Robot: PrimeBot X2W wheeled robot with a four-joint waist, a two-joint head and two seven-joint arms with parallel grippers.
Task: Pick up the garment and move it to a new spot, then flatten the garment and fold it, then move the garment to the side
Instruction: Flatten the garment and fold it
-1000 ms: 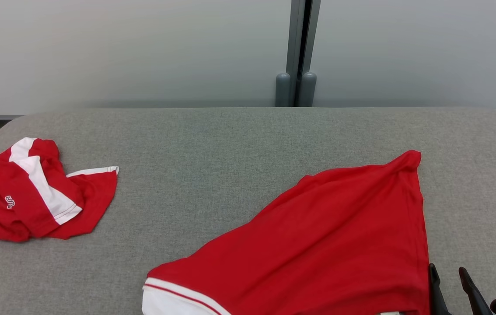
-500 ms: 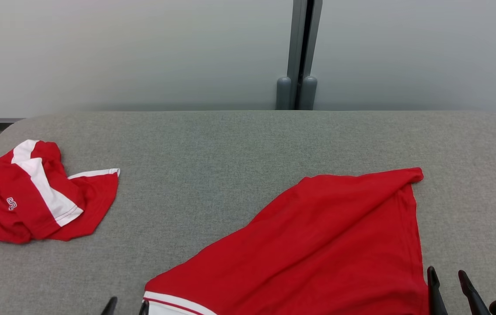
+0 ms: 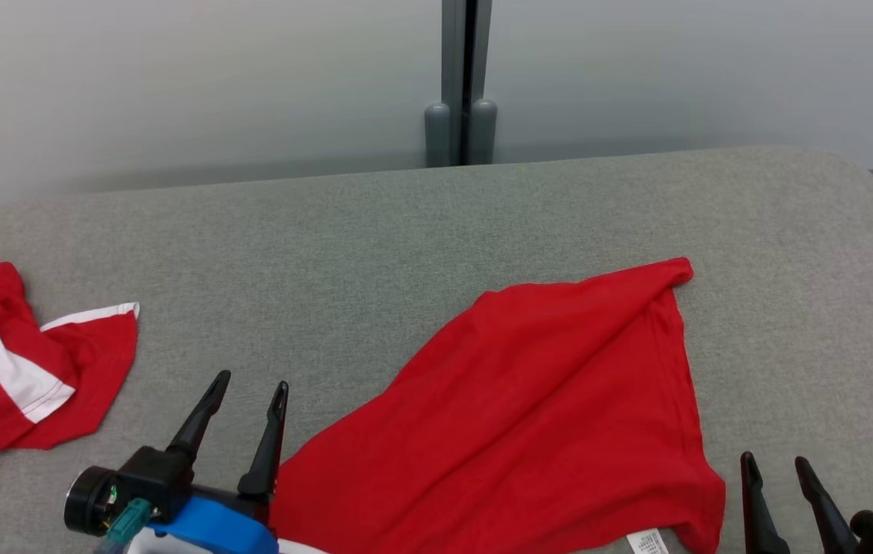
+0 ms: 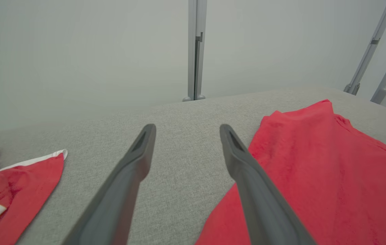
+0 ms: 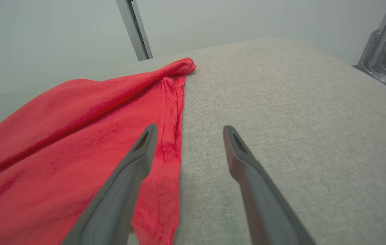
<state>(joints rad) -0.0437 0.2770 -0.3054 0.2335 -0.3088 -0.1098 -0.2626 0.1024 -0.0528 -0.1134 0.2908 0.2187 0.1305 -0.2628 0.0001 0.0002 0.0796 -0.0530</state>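
Observation:
A red garment [image 3: 544, 408] lies spread on the grey padded table [image 3: 375, 246], its far corner pointing up and right; it also shows in the left wrist view [image 4: 319, 177] and the right wrist view [image 5: 70, 136]. My left gripper [image 3: 250, 385] stands open just left of the garment's near-left edge, holding nothing. My right gripper [image 3: 775, 463] stands open just right of the garment's near-right corner, empty; its left finger [image 5: 135, 160] hangs just right of the hem. A white label [image 3: 646, 542] shows at the garment's near edge.
A second red and white garment [image 3: 13, 369] lies crumpled at the table's left edge, also seen as a garment [image 4: 19, 183] in the left wrist view. A grey post [image 3: 461, 85] stands behind the table against a pale wall. The table's right end curves down.
The camera has turned right and the picture has shifted left. The left gripper has come up into view and stands open. The garment's far corner has settled flatter on the table.

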